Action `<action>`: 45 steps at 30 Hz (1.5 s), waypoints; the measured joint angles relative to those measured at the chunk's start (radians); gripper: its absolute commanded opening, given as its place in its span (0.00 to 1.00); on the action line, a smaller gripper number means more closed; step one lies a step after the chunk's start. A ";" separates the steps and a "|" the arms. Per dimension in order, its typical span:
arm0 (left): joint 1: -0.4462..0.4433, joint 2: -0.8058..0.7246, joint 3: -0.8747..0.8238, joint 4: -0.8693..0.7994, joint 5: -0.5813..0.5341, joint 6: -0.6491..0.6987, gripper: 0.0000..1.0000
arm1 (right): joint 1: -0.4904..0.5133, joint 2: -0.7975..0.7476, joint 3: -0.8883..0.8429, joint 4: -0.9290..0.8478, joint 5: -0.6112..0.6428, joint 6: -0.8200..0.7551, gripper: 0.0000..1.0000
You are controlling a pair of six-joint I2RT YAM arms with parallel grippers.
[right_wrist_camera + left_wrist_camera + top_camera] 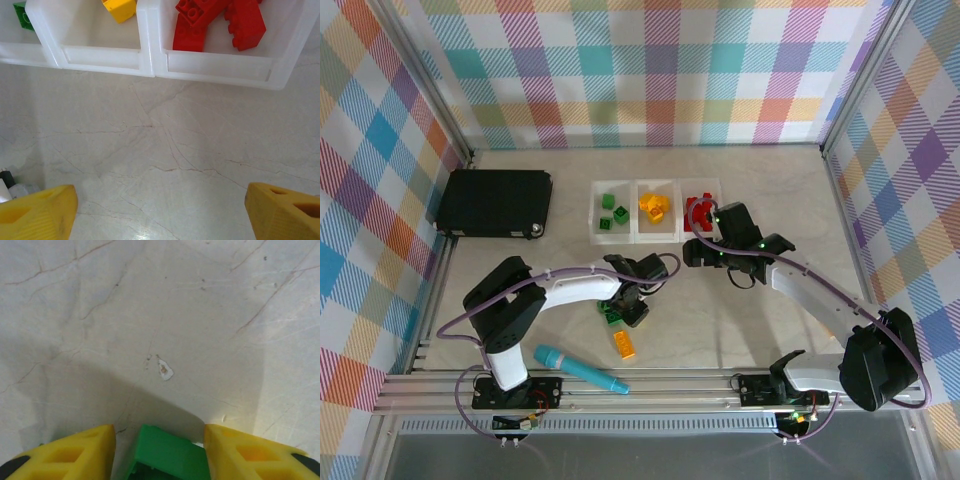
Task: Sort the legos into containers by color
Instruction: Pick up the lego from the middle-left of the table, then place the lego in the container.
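The three joined clear trays (pixel 628 236) sit mid-table: green legos (pixel 610 210) in the left one, yellow/orange legos (pixel 653 207) in the middle, red legos (pixel 698 210) in the right. A loose green brick (pixel 612 313) and an orange brick (pixel 623 345) lie on the table nearer the arms. My left gripper (pixel 632 306) is down over the green brick (pixel 170 455), which sits between its open yellow fingers (pixel 80 452) with a gap on the left side. My right gripper (pixel 703 250) hangs open and empty just in front of the red tray (pixel 220 65), red bricks (pixel 215 20) inside.
A large black case (pixel 495 203) lies at the back left. A teal marker pen (pixel 580 370) rests near the front edge, left of centre. Plaid walls close in the table on three sides. A small chip (pixel 165 371) marks the tabletop ahead of the left fingers.
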 measured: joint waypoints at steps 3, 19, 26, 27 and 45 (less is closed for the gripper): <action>-0.003 0.008 0.010 -0.007 -0.007 -0.002 0.41 | 0.000 0.000 -0.007 -0.003 0.001 0.004 0.87; -0.008 0.045 0.068 -0.055 -0.105 -0.039 0.20 | 0.000 -0.004 -0.008 -0.008 0.021 0.004 0.87; 0.011 0.035 0.154 -0.053 -0.230 -0.028 0.18 | 0.000 -0.013 -0.008 -0.009 0.026 0.003 0.88; 0.018 0.029 0.171 -0.053 -0.242 -0.026 0.18 | 0.000 -0.015 -0.008 -0.009 0.026 0.003 0.88; 0.374 -0.066 0.439 0.160 -0.277 -0.001 0.21 | -0.006 -0.060 -0.023 -0.031 0.052 -0.015 0.89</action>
